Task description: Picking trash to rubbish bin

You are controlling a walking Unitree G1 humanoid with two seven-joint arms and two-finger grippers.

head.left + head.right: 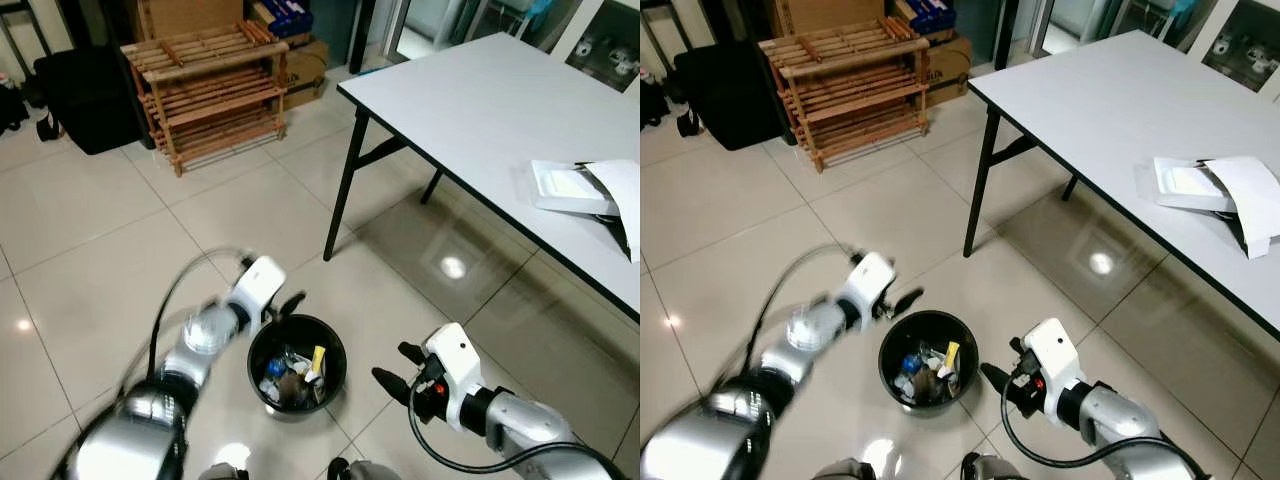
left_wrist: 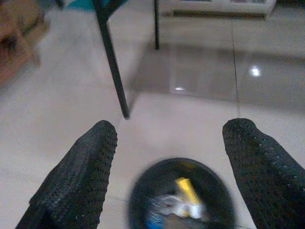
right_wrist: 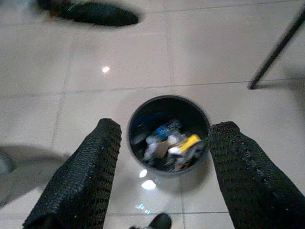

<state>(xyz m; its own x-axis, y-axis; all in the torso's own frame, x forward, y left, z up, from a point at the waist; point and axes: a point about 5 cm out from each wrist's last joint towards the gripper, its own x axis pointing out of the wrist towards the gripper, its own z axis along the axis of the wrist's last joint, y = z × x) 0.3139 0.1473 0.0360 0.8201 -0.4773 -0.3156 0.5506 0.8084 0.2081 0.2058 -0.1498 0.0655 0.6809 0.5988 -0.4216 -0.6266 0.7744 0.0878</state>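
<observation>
Claws flank the bin [image 1: 297,362] — left claw [image 1: 284,305] and right claw [image 1: 397,366] both spread, empty.

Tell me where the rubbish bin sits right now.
The black rubbish bin stands on the tiled floor low in the eye views, between the left gripper and right gripper, near the table leg.

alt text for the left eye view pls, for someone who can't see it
A black bin of mixed trash stands on a pale tiled floor, with the left end effector open at its rim and the right end effector open beside it. A white table holding papers stands to the right, a wooden rack behind.
</observation>
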